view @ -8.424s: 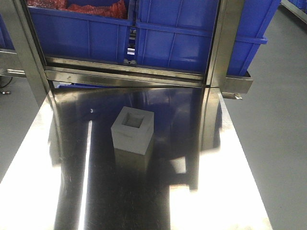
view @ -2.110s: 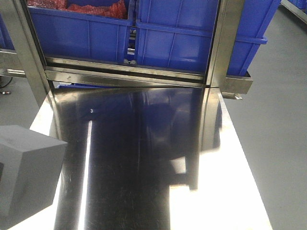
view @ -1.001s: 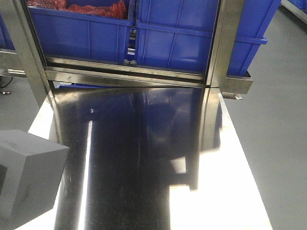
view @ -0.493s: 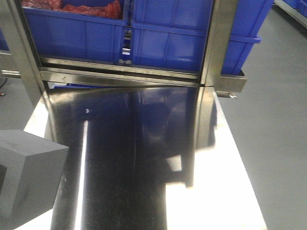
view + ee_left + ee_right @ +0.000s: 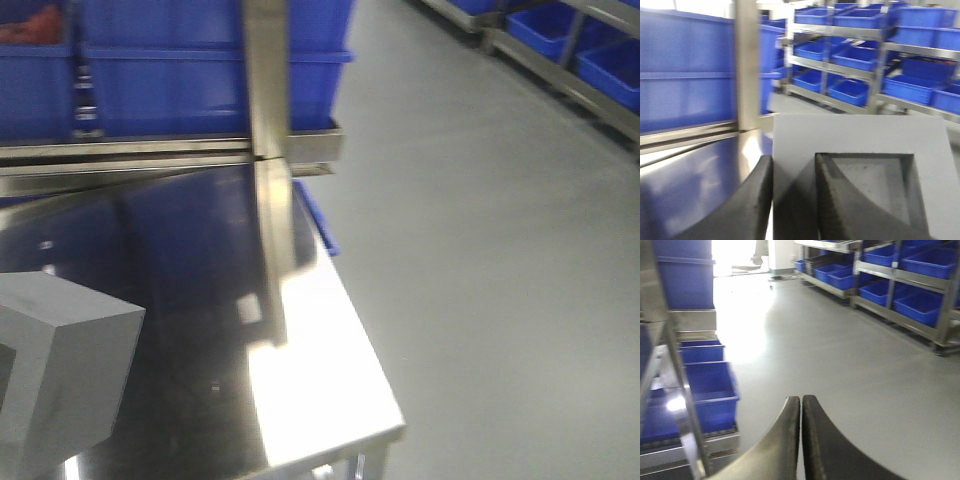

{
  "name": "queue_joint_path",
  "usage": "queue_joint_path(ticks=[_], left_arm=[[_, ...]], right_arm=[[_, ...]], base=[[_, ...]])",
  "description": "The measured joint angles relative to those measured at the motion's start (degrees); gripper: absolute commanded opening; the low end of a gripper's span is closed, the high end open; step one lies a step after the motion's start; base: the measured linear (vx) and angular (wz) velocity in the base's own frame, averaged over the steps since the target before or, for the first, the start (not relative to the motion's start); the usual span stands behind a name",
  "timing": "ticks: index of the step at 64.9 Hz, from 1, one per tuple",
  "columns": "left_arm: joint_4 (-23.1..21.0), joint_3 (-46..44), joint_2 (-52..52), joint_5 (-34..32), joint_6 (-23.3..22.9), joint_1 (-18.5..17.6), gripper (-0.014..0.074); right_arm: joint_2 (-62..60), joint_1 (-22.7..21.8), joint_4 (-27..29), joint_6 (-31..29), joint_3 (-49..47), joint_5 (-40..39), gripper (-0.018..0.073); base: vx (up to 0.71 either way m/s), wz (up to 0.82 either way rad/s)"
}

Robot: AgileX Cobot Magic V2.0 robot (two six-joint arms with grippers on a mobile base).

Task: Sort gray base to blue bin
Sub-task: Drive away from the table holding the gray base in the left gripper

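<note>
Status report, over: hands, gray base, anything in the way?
Left hand shut on gray base, held above the steel table. Right hand shut, empty. Steel post stands before the blue bins.

One gray base (image 5: pixel 60 380), one steel table (image 5: pixel 310 390), two tools (image 5: pixel 792 167) (image 5: pixel 801 401), many blue bins (image 5: pixel 850 90).

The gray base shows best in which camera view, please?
Left wrist view: the gray base is close, recess visible, left gripper pinching one wall. The front view shows only a cropped plain corner; the right wrist view shows none.
</note>
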Motion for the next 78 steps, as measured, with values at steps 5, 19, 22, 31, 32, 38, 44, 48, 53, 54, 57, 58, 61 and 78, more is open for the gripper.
queue_joint_path(ticks=[5,19,22,31,32,38,44,48,53,54,57,58,61,78], left_arm=[[0.00,0.00,0.00,0.00,0.00,0.00,-0.0007],[0.00,0.00,0.00,0.00,0.00,0.00,-0.0006],[0.00,0.00,0.00,0.00,0.00,0.00,-0.0006],[0.00,0.00,0.00,0.00,0.00,0.00,-0.0006],[0.00,0.00,0.00,0.00,0.00,0.00,-0.0006],[0.00,0.00,0.00,0.00,0.00,0.00,-0.0006],[0.00,0.00,0.00,0.00,0.00,0.00,-0.0006],[0.00,0.00,0.00,0.00,0.00,0.00,-0.0006],[0.00,0.00,0.00,0.00,0.00,0.00,-0.0006],[0.00,0.00,0.00,0.00,0.00,0.00,-0.0006],[0.00,0.00,0.00,0.00,0.00,0.00,-0.0006],[0.00,0.00,0.00,0.00,0.00,0.00,-0.0006],[0.00,0.00,0.00,0.00,0.00,0.00,-0.0006],[0.00,0.00,0.00,0.00,0.00,0.00,-0.0006]], right_arm=[[0.00,0.00,0.00,0.00,0.00,0.00,-0.0005],[0.00,0.00,0.00,0.00,0.00,0.00,-0.0005],[0.00,0.00,0.00,0.00,0.00,0.00,-0.0005],[0.00,0.00,0.00,0.00,0.00,0.00,-0.0005],[0.00,0.00,0.00,0.00,0.00,0.00,-0.0005],[0.00,0.00,0.00,0.00,0.00,0.00,-0.0005],[0.00,0.00,0.00,0.00,0.00,0.00,-0.0005],[0.00,0.00,0.00,0.00,0.00,0.00,-0.0005],[0.00,0.00,0.00,0.00,0.00,0.00,-0.0005],[0.00,0.00,0.00,0.00,0.00,0.00,-0.0005],[0.00,0.00,0.00,0.00,0.00,0.00,-0.0005],[0.00,0.00,0.00,0.00,0.00,0.00,-0.0005],[0.00,0.00,0.00,0.00,0.00,0.00,-0.0005],[0.00,0.00,0.00,0.00,0.00,0.00,-0.0005]], base=[[-0.11,-0.71],[-0.11,-0.69],[-0.09,-0.66],[-0.06,-0.65],[-0.03,-0.63],[-0.02,-0.63],[0.01,-0.63],[0.03,-0.64],[0.05,-0.66],[0.06,-0.67],[0.06,-0.67],[0.06,-0.68],[0.07,-0.68],[0.08,-0.68]])
